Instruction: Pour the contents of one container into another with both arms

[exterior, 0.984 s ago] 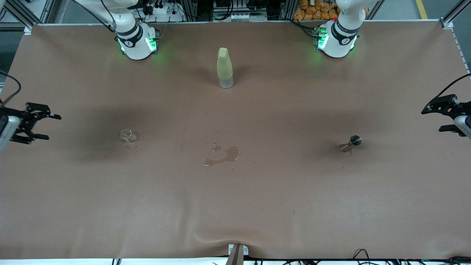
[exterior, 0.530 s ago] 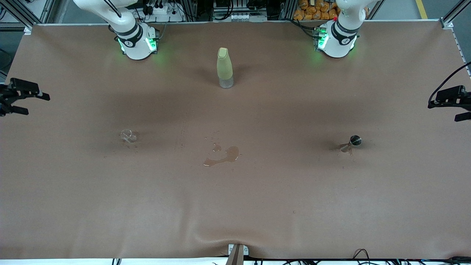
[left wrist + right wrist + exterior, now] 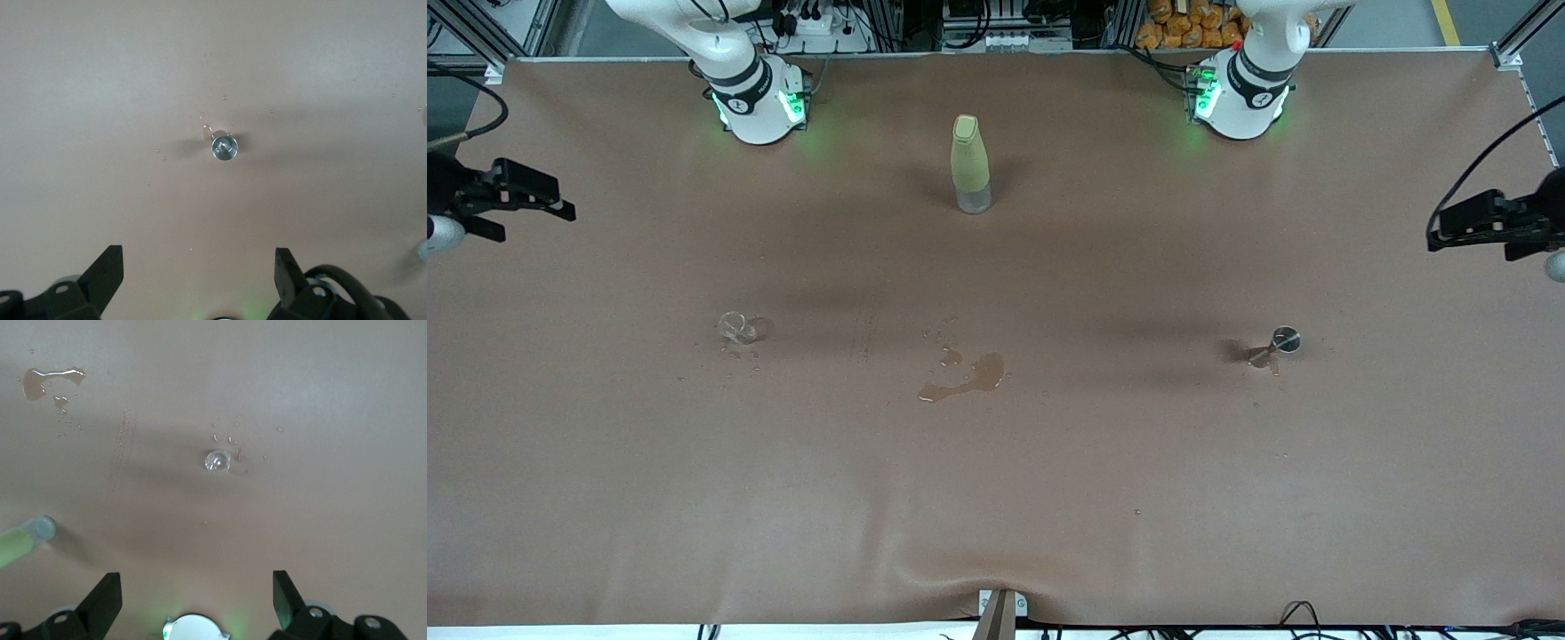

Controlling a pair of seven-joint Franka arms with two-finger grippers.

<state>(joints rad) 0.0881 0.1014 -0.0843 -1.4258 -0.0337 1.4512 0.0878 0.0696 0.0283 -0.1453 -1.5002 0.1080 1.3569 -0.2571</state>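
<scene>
Front view: the brown bench (image 3: 996, 498) holds a small clear cup (image 3: 735, 327) at middle left of the frame and a small metal cup (image 3: 1284, 339) at middle right. Both stand up, mouths pointing up. A tall green bottle (image 3: 969, 163) stands at top centre, and a spilled puddle (image 3: 965, 378) lies in the middle. The right gripper (image 3: 520, 206) is at the left edge of the frame, holding nothing. The left gripper (image 3: 1476, 222) is at the right edge, also holding nothing. Each cup sits lower in the frame than the gripper closest to it.

Left wrist view: the jaws are wide apart at the bottom of the frame. The metal cup (image 3: 224, 147) sits in the middle, straight out between them.

Right wrist view: the jaws are wide apart too. The clear cup (image 3: 217, 461) sits in the middle, in line with them. I think each arm must go down to reach its own cup.
</scene>
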